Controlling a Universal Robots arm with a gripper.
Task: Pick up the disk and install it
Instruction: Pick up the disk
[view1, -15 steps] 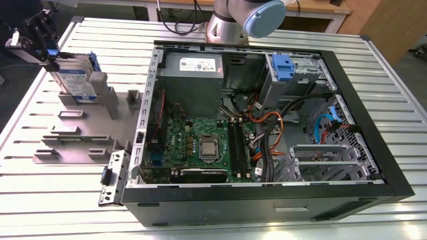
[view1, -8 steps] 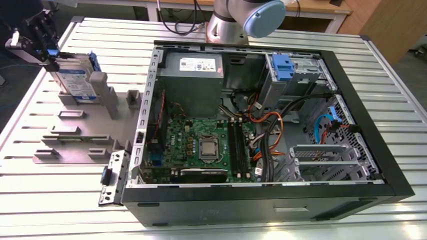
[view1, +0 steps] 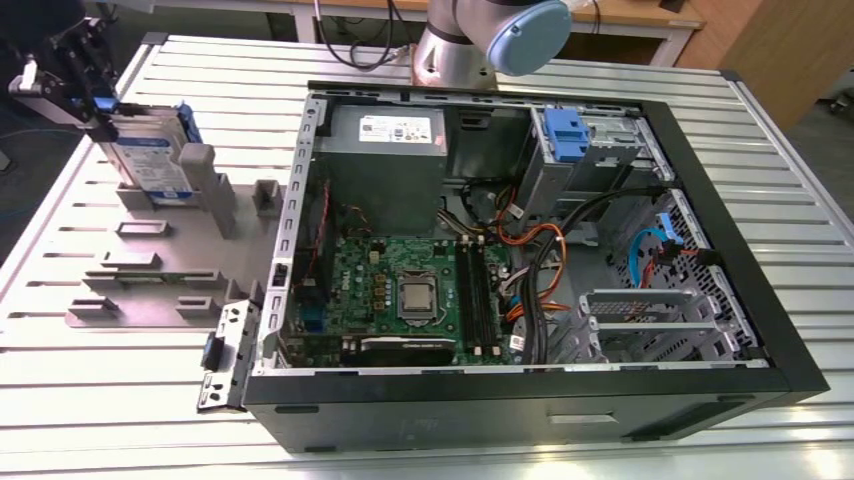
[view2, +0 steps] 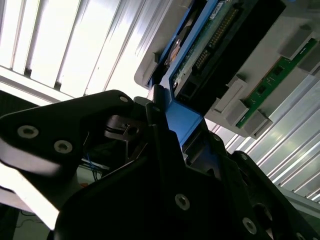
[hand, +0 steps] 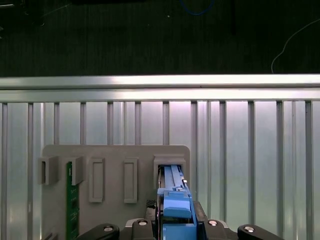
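Observation:
The disk (view1: 150, 160) stands on edge in a slot of the grey holder plate (view1: 147, 262) at the exterior view's left, outside the computer case. Its label side is silver, white and blue, with blue rails around it. My gripper (view1: 96, 100) is at its upper end, shut on the blue end tab. In the first wrist view the blue tab of the disk (hand: 173, 202) sits between my black fingers (hand: 148, 225), with the rail running into the holder slot. In the second wrist view the tab is clamped in my gripper (view2: 167, 132), and beyond it lies the disk's (view2: 202, 47) circuit-board side.
The open computer case (view1: 747, 230) lies flat at centre, with a grey power supply (view1: 380, 130), motherboard and cables inside. A blue bracket (view1: 566, 132) sits on the grey drive bay (view1: 607, 150) at its far corner. A green memory stick (hand: 72, 210) stands in the holder. Ribbed metal table (view1: 801, 150) surrounds everything.

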